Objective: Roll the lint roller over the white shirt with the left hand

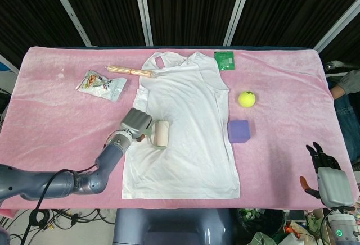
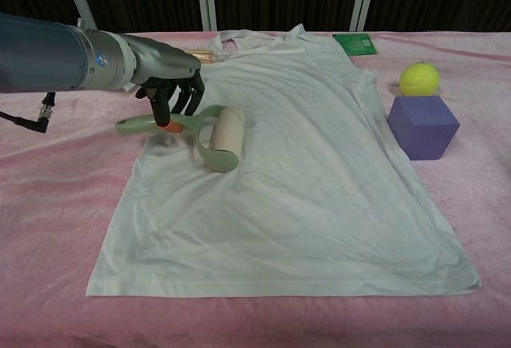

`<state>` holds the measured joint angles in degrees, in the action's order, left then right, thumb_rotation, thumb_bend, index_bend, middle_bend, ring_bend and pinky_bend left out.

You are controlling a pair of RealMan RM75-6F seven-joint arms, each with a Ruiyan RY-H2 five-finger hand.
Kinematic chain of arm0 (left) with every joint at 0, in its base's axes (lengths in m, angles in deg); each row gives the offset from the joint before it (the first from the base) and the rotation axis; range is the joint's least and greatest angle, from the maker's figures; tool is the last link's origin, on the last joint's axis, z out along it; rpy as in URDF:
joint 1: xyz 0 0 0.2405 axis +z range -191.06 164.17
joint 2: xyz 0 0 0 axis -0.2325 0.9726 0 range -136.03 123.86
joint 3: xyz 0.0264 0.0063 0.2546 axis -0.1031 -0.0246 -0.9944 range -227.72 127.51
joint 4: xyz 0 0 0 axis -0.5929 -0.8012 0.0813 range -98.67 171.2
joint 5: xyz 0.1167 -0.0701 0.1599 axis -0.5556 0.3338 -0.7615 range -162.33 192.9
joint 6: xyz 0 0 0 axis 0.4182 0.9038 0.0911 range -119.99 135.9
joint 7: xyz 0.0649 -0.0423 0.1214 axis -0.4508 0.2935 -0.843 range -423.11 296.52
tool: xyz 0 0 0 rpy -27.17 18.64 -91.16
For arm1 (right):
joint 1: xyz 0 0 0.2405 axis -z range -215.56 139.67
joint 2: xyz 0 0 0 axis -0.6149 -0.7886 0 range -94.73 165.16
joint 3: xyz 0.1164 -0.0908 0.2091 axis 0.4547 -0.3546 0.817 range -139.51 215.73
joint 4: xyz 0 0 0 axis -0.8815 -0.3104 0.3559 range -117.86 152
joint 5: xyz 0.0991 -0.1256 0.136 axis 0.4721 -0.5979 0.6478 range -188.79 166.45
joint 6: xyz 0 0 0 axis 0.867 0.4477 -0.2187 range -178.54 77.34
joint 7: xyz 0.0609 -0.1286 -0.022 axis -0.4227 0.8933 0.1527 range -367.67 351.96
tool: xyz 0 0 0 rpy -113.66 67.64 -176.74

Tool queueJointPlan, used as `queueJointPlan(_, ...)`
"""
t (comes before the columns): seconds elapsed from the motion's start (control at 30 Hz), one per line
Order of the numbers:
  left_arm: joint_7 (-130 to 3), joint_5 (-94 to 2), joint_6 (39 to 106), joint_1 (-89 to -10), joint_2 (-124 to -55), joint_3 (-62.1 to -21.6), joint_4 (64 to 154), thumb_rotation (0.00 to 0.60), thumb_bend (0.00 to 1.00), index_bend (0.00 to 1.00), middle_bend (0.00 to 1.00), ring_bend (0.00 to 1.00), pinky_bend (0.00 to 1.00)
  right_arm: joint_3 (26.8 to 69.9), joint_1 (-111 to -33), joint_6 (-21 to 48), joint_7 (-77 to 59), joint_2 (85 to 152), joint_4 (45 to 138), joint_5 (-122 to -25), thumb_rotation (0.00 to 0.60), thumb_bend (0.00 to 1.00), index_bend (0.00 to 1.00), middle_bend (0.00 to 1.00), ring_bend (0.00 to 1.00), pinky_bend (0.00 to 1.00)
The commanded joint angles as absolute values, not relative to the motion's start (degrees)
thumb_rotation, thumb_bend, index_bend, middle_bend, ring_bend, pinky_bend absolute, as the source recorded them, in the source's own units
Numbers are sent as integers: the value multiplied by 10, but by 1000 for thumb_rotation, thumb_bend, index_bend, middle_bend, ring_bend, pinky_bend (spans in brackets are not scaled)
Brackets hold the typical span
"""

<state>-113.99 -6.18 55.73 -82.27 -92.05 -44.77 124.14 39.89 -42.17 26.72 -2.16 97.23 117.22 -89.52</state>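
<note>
A white sleeveless shirt lies flat on the pink cloth, neck toward the far side. My left hand grips the pale green handle of the lint roller. Its cream roll lies on the shirt's left part, touching the fabric. My right hand hangs off the near right corner of the table, away from the shirt, fingers spread and holding nothing; the chest view does not show it.
A purple cube and a yellow tennis ball sit right of the shirt. A green packet lies at the far edge. A snack bag and wooden sticks lie left of the collar.
</note>
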Motion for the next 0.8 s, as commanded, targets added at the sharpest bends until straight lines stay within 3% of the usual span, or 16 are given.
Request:
queueJointPlan(0.03,-1144,-58,557,-832,-924,-446,1241,600,556,682,661,519,692,399,-422,267,-22,972,1172,-895,600,282,41,0,150,151)
queueJointPlan(0.43,-1151,-15,561,-878,-957,-419,1222,600,556,682,661,519,692,399,-422,265,-22,973,1172,-892,600,282,41,0,150,151)
queueJointPlan(0.8,-1185,46,568,-919,-1003,-423,1183,600,556,682,661,519,695,399,-422,265,-25,972,1173,-893,600,282,41,0,150,151)
